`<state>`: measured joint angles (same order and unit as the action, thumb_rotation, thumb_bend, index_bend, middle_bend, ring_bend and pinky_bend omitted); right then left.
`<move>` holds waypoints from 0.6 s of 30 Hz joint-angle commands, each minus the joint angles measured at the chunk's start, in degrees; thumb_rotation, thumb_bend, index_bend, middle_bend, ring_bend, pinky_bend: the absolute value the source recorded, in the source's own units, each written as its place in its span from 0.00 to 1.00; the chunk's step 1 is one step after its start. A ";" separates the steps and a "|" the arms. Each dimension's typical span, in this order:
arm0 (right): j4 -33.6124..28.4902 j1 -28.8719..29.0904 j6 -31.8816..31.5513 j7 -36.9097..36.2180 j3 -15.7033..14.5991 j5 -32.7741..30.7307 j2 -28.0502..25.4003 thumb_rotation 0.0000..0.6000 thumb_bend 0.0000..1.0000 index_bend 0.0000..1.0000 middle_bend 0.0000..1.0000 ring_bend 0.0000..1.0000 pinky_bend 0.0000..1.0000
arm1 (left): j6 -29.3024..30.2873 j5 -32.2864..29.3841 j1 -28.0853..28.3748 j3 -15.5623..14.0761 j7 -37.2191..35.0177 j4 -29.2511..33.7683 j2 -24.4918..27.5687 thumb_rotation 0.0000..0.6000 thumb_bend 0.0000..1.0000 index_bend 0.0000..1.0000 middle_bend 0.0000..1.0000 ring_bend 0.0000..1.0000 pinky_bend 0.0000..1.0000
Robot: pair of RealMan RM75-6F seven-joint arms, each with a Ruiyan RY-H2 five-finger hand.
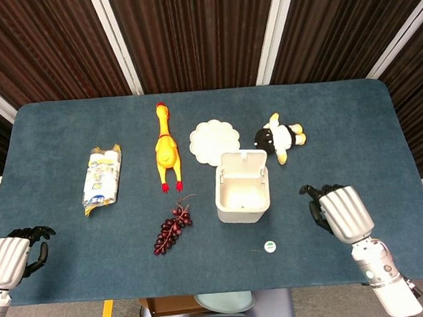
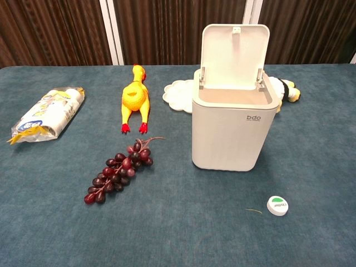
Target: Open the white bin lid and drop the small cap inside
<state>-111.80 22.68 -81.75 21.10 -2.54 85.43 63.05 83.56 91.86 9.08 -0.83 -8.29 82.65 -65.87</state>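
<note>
The white plastic rectangular bin stands mid-table, its hinged white lid flipped up and standing upright at the back edge, interior exposed from above. The small round white cap with green top lies on the blue cloth tabletop in front of the bin and slightly to its right, apart from the bin, untouched. A thin pale strand, maybe a thread or stem, lies just beside the cap on its left.

The right hand hovers right of the bin, well apart from it and from the cap, back of the hand toward the head camera, dark fingers curled partway inward with nothing in them; exact closure is hard to judge from this angle. It is out of the chest view. The left hand sits at the near left table edge, fingers curled in, holding nothing, touching no object.

Behind the bin lies a white scalloped round plate, and right of that a black-and-white plush toy with yellow feet. A yellow rubber chicken lies lengthwise left of the plate. A bunch of dark red grapes lies left of the bin, in front of the chicken. Far left, a clear plastic pack of white rolls with yellow ends.
</note>
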 commanded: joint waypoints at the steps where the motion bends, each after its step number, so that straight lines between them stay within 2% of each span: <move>1: -1.64 0.49 8.67 -6.55 -3.29 -1.65 -3.92 1.00 0.69 0.54 0.80 0.71 0.83 | 0.08 -0.13 -0.04 0.07 -0.19 -0.02 0.06 1.00 0.64 0.41 0.47 0.47 0.46; 5: -1.79 1.85 14.33 -8.93 -3.80 -3.16 -5.74 1.00 0.69 0.54 0.80 0.71 0.83 | 0.03 -0.21 -0.02 0.10 -0.35 0.03 0.12 1.00 0.64 0.41 0.47 0.47 0.46; 11: -0.48 3.58 21.60 -8.92 -4.01 -6.00 -3.97 1.00 0.67 0.54 0.80 0.72 0.84 | 0.01 -0.16 -0.02 0.06 -0.26 0.07 0.14 1.00 0.64 0.41 0.47 0.47 0.46; 14: 0.58 4.45 24.21 -9.08 -3.53 -7.23 -2.60 1.00 0.57 0.54 0.80 0.72 0.84 | 0.00 -0.25 -0.03 0.10 -0.29 0.09 0.16 1.00 0.64 0.41 0.47 0.47 0.46; 18: 2.32 5.22 26.25 -8.63 -2.73 -8.68 -0.52 1.00 0.36 0.52 0.80 0.72 0.84 | 0.02 -0.10 0.00 0.04 -0.38 0.04 0.17 1.00 0.64 0.41 0.47 0.47 0.46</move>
<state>-110.03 27.51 -56.07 12.31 -5.60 77.30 61.95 83.57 91.75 9.08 -0.78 -8.68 82.69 -65.70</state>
